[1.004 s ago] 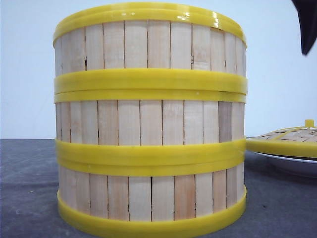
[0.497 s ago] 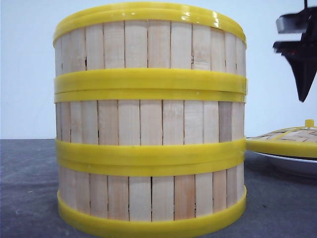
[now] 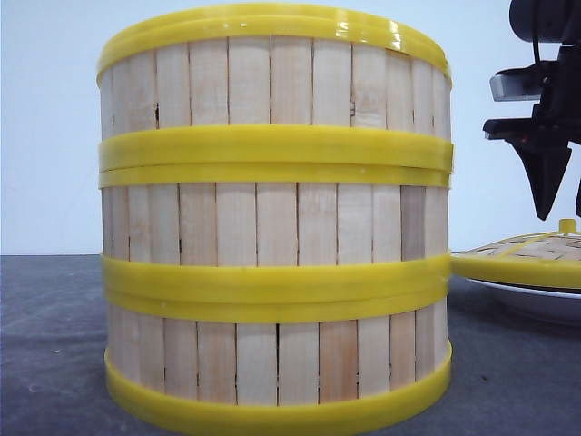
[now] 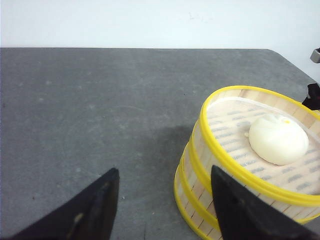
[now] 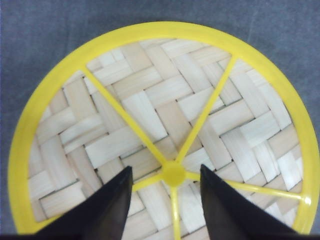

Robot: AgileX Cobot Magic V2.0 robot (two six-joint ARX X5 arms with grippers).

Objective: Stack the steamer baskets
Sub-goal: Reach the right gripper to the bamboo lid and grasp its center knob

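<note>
Three steamer baskets [image 3: 275, 218] stand stacked; the right gripper [image 5: 166, 192], jaws spread, hovers astride the woven lid's [image 5: 160, 125] knob [image 5: 173, 173]. Next: descend, clamp it. Left gripper [image 4: 162, 200] is released.

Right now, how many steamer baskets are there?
3, all in one stack on the table: the bottom basket, the middle basket on it, and the top basket, which holds a white bun.

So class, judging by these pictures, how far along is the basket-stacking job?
Done: the three steamer baskets stand stacked, a white bun lying in the top one. In hand: the open right gripper hangs over the lid, fingers either side of its knob. The left gripper is open and holds nothing. Left: probably the lid.
</note>
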